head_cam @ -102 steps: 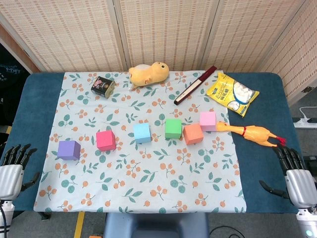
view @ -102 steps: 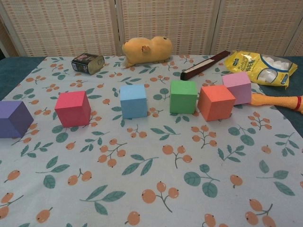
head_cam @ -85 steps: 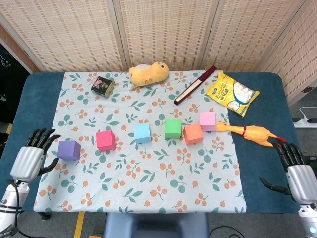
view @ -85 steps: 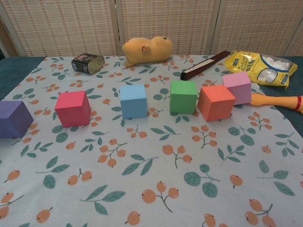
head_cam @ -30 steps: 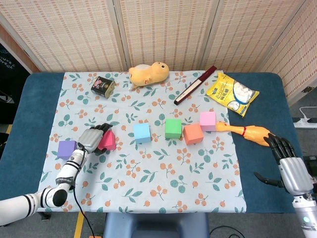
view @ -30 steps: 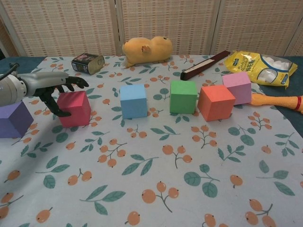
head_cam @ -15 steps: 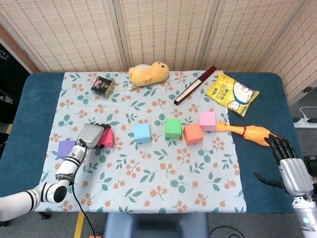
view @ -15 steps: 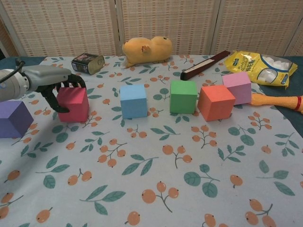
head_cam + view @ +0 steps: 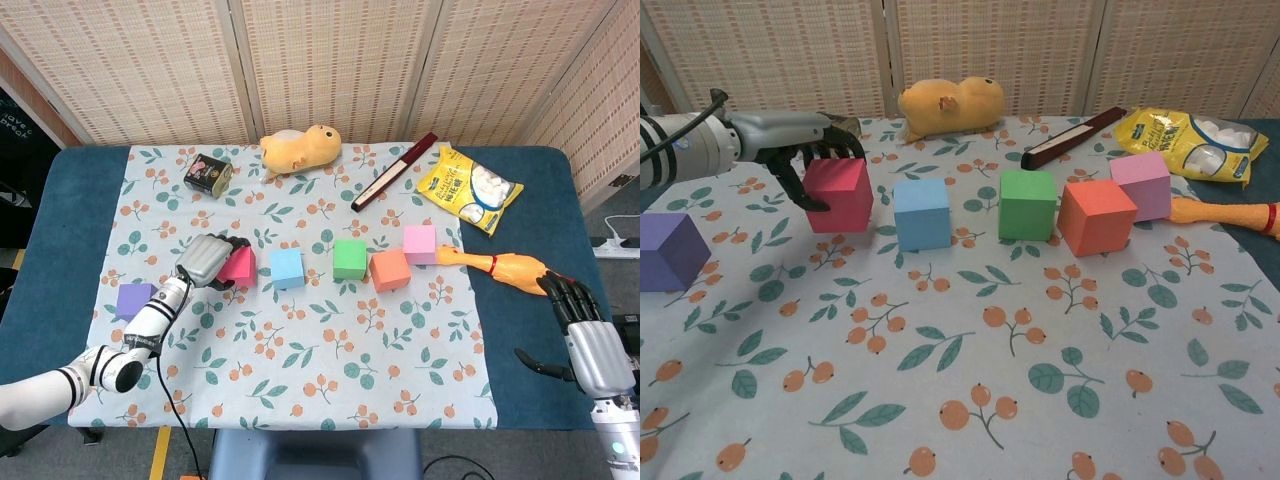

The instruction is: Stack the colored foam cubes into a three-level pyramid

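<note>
My left hand (image 9: pixel 205 260) (image 9: pixel 800 143) grips the red cube (image 9: pixel 240 265) (image 9: pixel 840 193) and holds it lifted and tilted, just left of the blue cube (image 9: pixel 287 268) (image 9: pixel 922 213). To the right in a row sit the green cube (image 9: pixel 350 259) (image 9: pixel 1027 204), the orange cube (image 9: pixel 390 270) (image 9: pixel 1096 217) and the pink cube (image 9: pixel 419 243) (image 9: pixel 1141 184). The purple cube (image 9: pixel 134 299) (image 9: pixel 670 250) lies apart at the left. My right hand (image 9: pixel 590 338) hovers open off the cloth at the table's right edge.
Behind the cubes lie a small tin (image 9: pixel 208 172), a yellow plush toy (image 9: pixel 300 148), a dark red stick (image 9: pixel 394 170) and a yellow snack bag (image 9: pixel 470 188). A rubber chicken (image 9: pixel 512 269) lies right of the pink cube. The floral cloth (image 9: pixel 300 370) spreads in front.
My left hand has closed on the red cube, lifted it and carried it right and back toward the blue cube. The right hand has hardly moved.
</note>
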### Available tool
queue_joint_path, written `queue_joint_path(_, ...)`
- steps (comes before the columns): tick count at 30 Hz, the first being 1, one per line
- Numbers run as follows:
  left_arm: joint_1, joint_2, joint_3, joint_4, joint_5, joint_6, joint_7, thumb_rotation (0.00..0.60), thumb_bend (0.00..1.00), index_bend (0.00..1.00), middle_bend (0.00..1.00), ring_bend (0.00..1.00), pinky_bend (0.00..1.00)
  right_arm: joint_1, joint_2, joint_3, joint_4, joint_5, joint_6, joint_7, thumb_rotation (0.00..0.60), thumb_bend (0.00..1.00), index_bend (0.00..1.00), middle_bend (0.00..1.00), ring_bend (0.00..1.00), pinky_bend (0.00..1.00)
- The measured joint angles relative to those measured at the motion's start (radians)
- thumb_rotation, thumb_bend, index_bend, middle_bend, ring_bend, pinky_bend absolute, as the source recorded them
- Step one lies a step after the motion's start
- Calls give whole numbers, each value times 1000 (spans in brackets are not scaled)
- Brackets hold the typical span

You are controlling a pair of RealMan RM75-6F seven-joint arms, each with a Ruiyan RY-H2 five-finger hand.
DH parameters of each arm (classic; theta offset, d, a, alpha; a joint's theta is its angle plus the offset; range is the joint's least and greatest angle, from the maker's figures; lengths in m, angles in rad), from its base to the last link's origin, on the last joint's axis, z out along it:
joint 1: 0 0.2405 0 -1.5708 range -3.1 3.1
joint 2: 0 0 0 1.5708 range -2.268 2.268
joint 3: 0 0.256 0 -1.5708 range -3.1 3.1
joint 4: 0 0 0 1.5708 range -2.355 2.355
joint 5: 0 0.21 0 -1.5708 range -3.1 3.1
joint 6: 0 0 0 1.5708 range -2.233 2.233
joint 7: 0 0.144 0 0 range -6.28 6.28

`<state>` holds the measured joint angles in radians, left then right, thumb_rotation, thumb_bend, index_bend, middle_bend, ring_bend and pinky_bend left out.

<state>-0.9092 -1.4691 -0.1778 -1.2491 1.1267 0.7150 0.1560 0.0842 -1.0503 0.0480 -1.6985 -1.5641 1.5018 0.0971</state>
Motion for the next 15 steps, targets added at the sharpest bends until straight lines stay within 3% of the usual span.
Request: queue_joint_path(15, -52, -105, -16, 115, -10, -37, -25, 600, 282, 270, 322, 371, 348, -6, 2, 2, 2, 16, -3, 1, 490, 0, 0, 0, 0, 4)
